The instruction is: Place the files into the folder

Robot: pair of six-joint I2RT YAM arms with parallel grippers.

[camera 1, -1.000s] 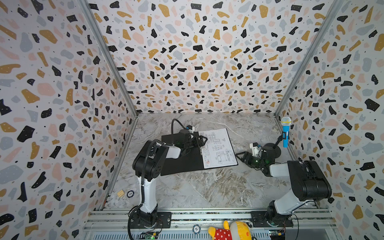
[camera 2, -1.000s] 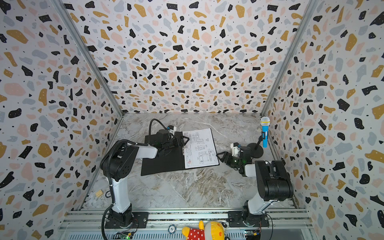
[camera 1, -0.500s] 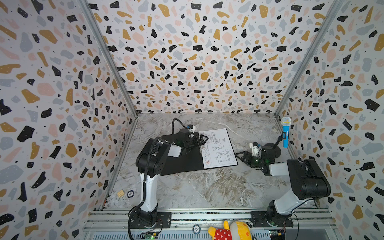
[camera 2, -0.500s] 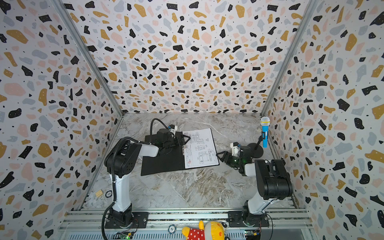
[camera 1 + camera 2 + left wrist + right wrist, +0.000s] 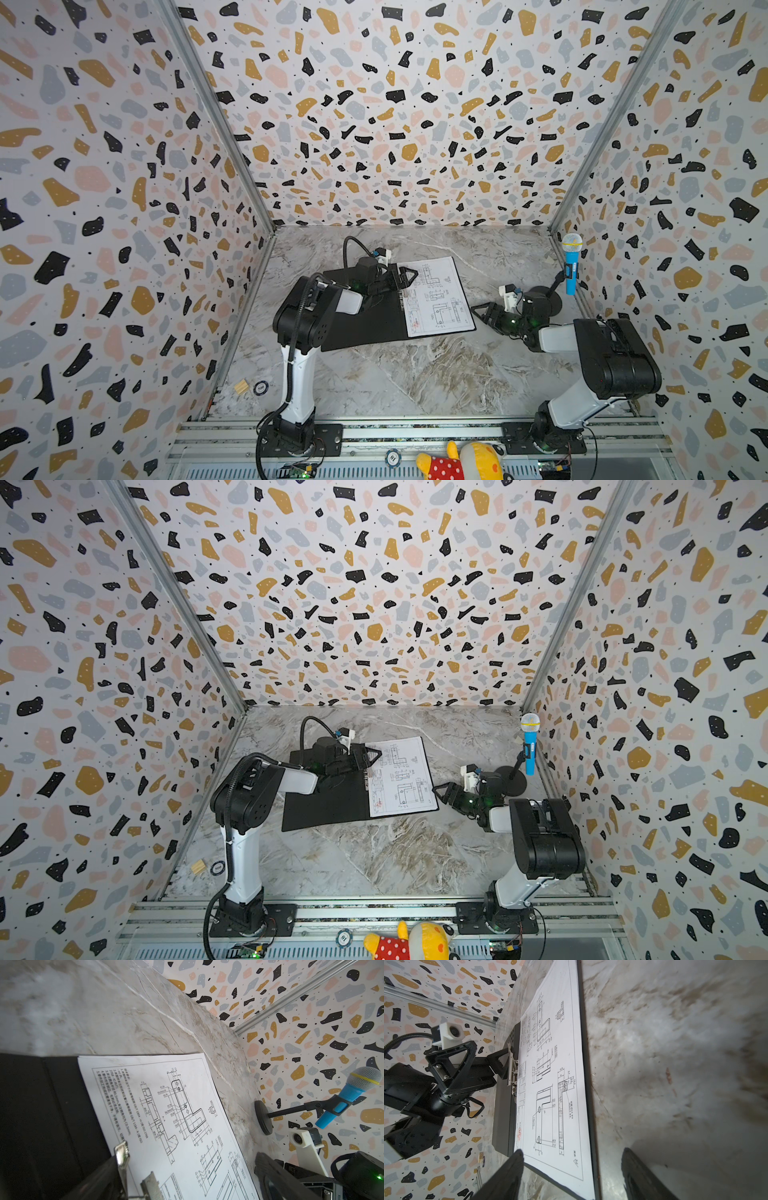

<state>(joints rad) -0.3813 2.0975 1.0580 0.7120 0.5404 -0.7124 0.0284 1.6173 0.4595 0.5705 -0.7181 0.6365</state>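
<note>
— Checking folder [image 5: 365, 328] first: where's it sit?
— Ctr of both top views, flat on the table [image 5: 415, 374], open, black inside up. Left arm [image 5: 307, 320] covers part of its left half.
— Files?
— One sheet [image 5: 436, 295] w/ line drawings lies on the folder's right half, its left edge along the spine. Can't tell how many more lie under it.
— Clip?
— Metal clip [image 5: 513, 1076] at the spine. Its lever [image 5: 509, 1053] stands up off the folder in the right wrist view. A ridged tab [image 5: 151, 1186] sits over the sheet's edge; can't tell if it presses down.
— Left gripper [image 5: 402, 279]?
— Over the spine, toward the folder's upper end in the frame. Jaws wide, nothing between them. One finger [image 5: 499, 1064] looks to touch the lever.
— Right gripper [image 5: 480, 316]?
— Right of ctr, low over the table, just beside the folder's right edge, tips aimed at it. Jaws fairly wide, holding nothing, no contact w/ sheet or folder.
— Anything else?
— Blue mic [image 5: 571, 266] upright at the right edge of the table; plush toy [image 5: 461, 461] at the bottom edge of the frame.
</note>
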